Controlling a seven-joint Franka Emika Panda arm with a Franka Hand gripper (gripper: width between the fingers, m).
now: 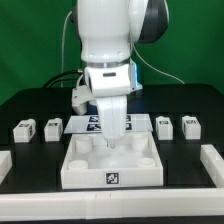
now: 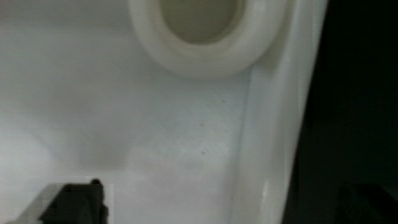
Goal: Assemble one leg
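Four small white legs with tags stand on the black table, two at the exterior view's left (image 1: 22, 128) (image 1: 52, 127) and two at its right (image 1: 165, 124) (image 1: 189, 124). My gripper (image 1: 112, 141) straddles the back wall of the large white tray-like piece (image 1: 75, 170) and holds no leg. In the wrist view one dark finger (image 2: 75, 204) shows at the picture's edge over the tray's floor (image 2: 125, 120), near a round corner socket (image 2: 201, 35) and the tray's rim (image 2: 276, 130). The other finger is lost against the dark table. The jaws look spread wide, so the gripper (image 2: 222, 205) reads as open.
The marker board (image 1: 78, 123) lies flat behind the tray, partly hidden by the arm. White raised blocks sit at the front left (image 1: 5, 163) and front right (image 1: 212, 160) of the table. Cables hang behind the arm.
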